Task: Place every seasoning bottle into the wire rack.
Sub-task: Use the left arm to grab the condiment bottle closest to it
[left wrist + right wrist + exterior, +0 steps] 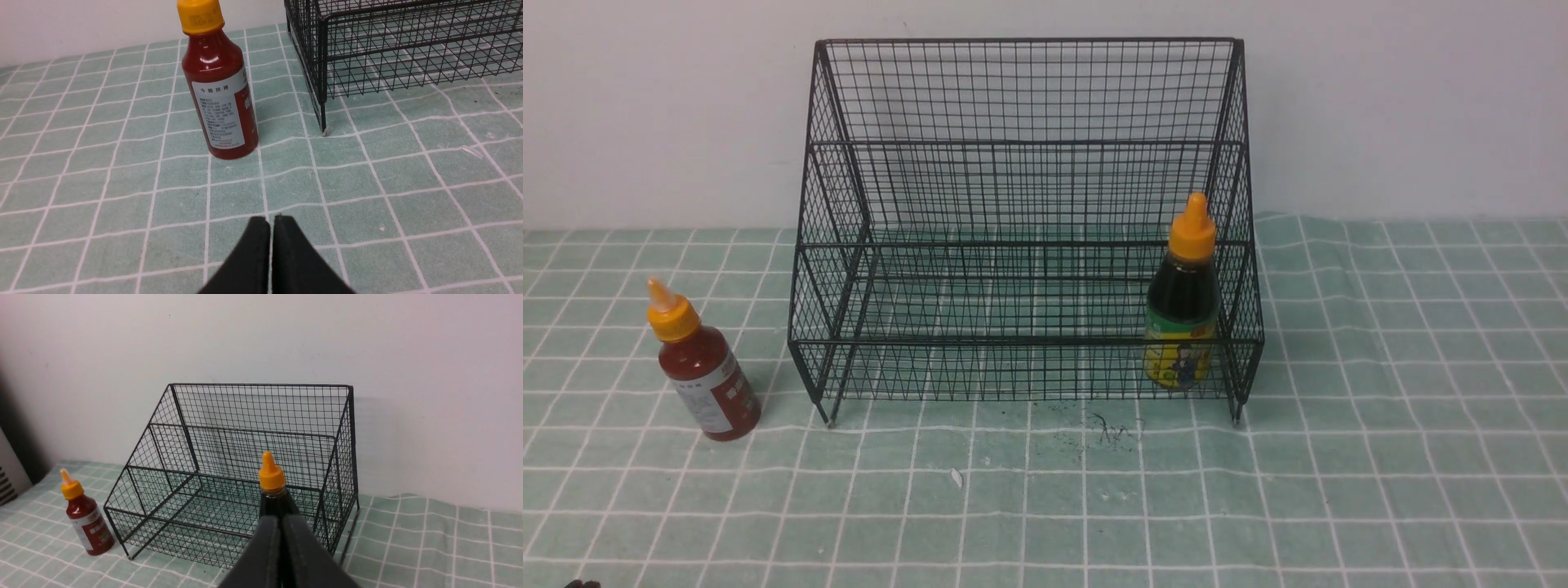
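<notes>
The wire rack holds the dark bottle, partly hidden behind the right jaws, pressed together like the left jaws; the red-brown bottle stands outside.

A green, white-gridded tablecloth (slightly rippled) covers the bench to its far edge, where a white wall rises. Dark scribbles and a white fleck mark the cloth mid-bench.

The front view faces the wire rack squarely from slightly above. The left wrist view sits low, near the red-brown bottle. The right wrist view looks from farther back. All three share the wire rack.
</notes>
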